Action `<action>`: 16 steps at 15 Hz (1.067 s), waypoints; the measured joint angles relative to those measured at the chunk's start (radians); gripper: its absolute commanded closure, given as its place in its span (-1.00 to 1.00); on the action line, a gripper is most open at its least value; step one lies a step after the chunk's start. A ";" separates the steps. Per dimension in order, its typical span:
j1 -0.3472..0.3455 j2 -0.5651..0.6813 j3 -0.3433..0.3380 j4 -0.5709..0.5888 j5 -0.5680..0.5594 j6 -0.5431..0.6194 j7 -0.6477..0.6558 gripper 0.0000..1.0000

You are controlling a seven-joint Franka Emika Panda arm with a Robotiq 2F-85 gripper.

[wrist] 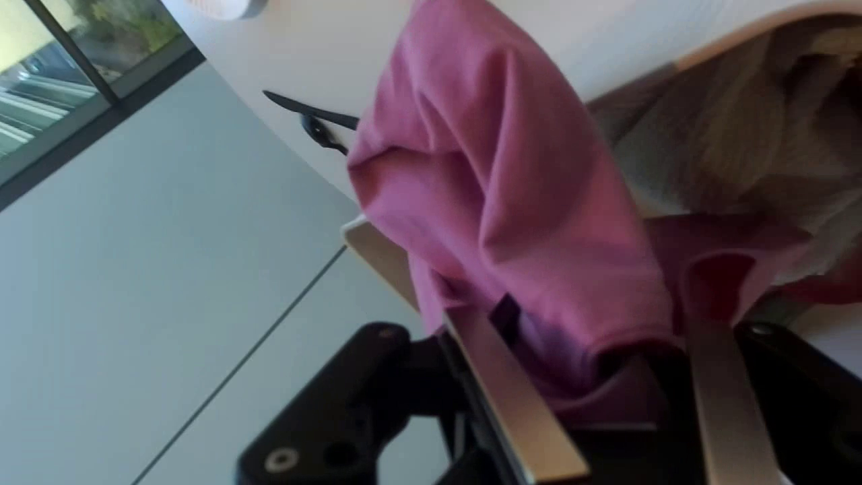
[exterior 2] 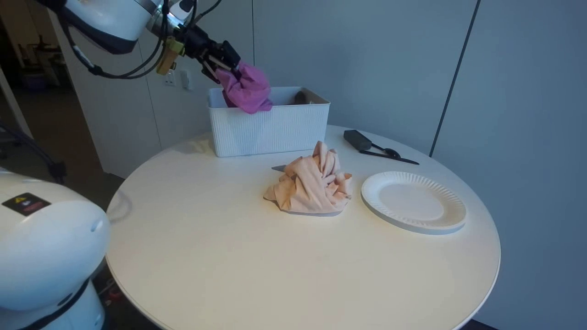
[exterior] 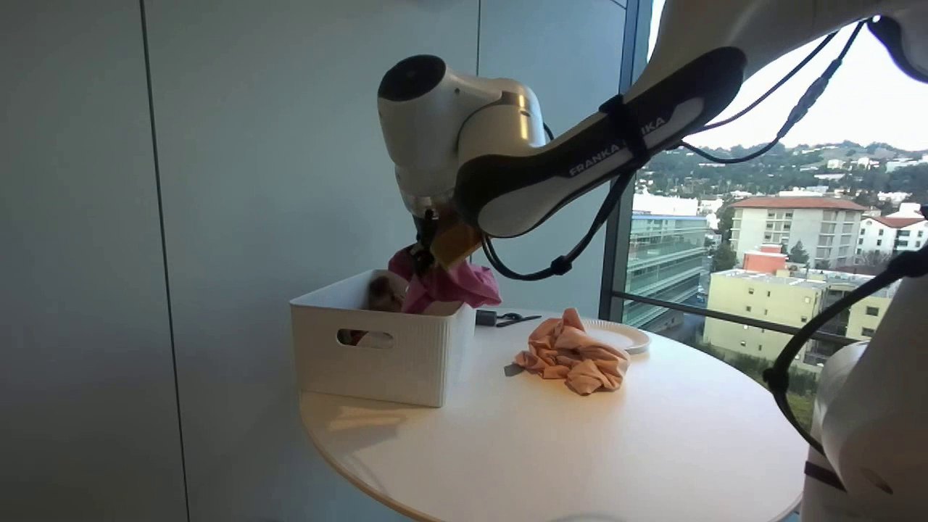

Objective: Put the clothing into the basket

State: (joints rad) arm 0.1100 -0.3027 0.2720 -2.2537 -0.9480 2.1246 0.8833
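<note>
The pink cloth (exterior 2: pixel 247 89) is bunched at the white basket's rim, partly inside and partly hanging over the edge; it also shows in an exterior view (exterior: pixel 449 286). The basket (exterior 2: pixel 270 133) stands at the table's far side, also in an exterior view (exterior: pixel 370 362). My gripper (wrist: pixel 586 316) is above the basket, tilted down. Its fingers are wide apart, with loose pink cloth (wrist: pixel 518 182) between and in front of them; part of the fingertips is hidden by cloth. A peach cloth (exterior 2: pixel 316 183) lies crumpled on the table, also in an exterior view (exterior: pixel 573 355).
A brown, furry-looking thing (exterior: pixel 384 293) lies inside the basket. A white plate (exterior 2: pixel 410 201) sits on the round table (exterior 2: pixel 293 266). A black spoon and knife (exterior 2: pixel 387 155) lie behind the plate. The wall is close behind the basket.
</note>
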 measured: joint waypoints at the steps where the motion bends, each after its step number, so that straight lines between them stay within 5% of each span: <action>1: 0.006 0.030 -0.009 0.006 0.001 0.050 -0.023 0.86; 5: 0.018 0.111 -0.030 0.030 0.037 0.143 -0.158 0.88; 9: 0.025 0.114 0.008 0.068 -0.068 -0.083 -0.165 0.88; 15: 0.078 0.114 0.036 0.098 -0.021 -0.408 -0.161 0.86; 16: 0.080 0.116 0.035 0.098 0.000 -0.414 -0.162 0.35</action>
State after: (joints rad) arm 0.1901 -0.1867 0.3069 -2.1561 -0.9480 1.7104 0.7217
